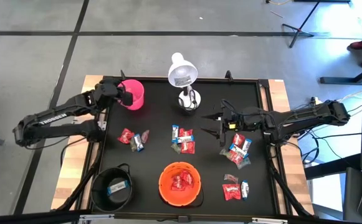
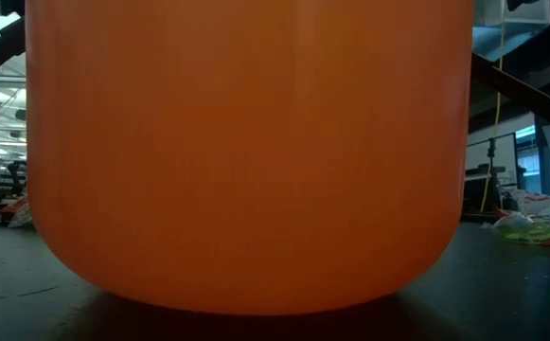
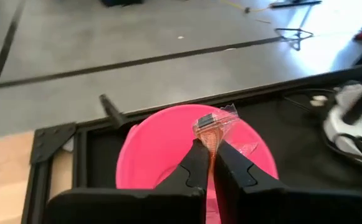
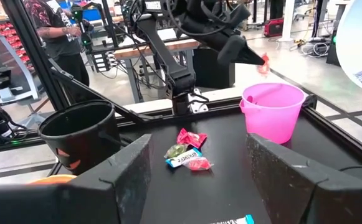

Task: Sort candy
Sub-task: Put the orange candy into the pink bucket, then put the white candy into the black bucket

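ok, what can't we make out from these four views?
- Low view: the orange bowl fills the picture, hiding the table behind it.
- High view: the candy in the black bucket is too small to identify.
- Left wrist view: the left gripper and its held candy block part of the pink cup interior.

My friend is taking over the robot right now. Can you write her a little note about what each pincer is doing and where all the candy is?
Left pincer: shut on a pinkish candy, held above the pink cup.
Right pincer: open, holding nothing, low over the table middle, beside a candy pile.
Done: red candies lie in the orange bowl; one blue-and-white candy lies in the black bowl.
Left: drop the held candy, probably into the cup, then sort the loose piles: left pile, middle pile, the one by the right pincer, and the right front pile.
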`<state>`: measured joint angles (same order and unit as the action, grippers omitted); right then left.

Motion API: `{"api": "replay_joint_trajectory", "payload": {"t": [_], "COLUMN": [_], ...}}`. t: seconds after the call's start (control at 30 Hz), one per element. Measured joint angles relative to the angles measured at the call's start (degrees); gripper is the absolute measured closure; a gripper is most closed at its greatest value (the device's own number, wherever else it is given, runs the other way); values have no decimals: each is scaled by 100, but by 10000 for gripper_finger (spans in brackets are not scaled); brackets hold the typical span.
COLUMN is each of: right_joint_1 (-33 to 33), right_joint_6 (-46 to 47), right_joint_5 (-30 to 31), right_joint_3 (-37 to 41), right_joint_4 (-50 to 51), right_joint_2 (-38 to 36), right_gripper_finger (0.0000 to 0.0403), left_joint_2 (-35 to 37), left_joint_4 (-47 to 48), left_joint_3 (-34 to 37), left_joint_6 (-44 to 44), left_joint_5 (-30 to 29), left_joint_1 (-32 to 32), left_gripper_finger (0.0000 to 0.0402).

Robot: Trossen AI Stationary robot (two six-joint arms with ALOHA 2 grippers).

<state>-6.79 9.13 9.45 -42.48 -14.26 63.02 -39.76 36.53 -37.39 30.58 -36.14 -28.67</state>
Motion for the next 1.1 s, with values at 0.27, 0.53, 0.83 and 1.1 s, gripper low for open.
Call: {"api": "replay_joint_trajectory", "payload": {"t": [0.27, 0.53, 0.83, 1.1], "right_joint_1": [2, 4, 7, 228], "right_joint_6": [2, -203, 101, 1188], "right_joint_5": [-2, 182, 1740, 2494], "right_joint_3": [2, 4, 4, 4], "right_joint_4": [98, 506, 2186, 3813], "right_joint_2": [0, -213, -904, -1078], "right_gripper_finger": [150, 150, 150, 150], "left_joint_2": [-374, -519, -263, -302], "left_joint_4": [-11, -768, -1861, -3703], "left_joint_3": [2, 4, 4, 4], "left_joint_6": [-62, -762, -831, -1080], "left_joint_5": [404, 1026, 1911, 3017], "left_joint_1": [-596, -641, -279, 718], "left_gripper_finger": [350, 289, 283, 284]}}
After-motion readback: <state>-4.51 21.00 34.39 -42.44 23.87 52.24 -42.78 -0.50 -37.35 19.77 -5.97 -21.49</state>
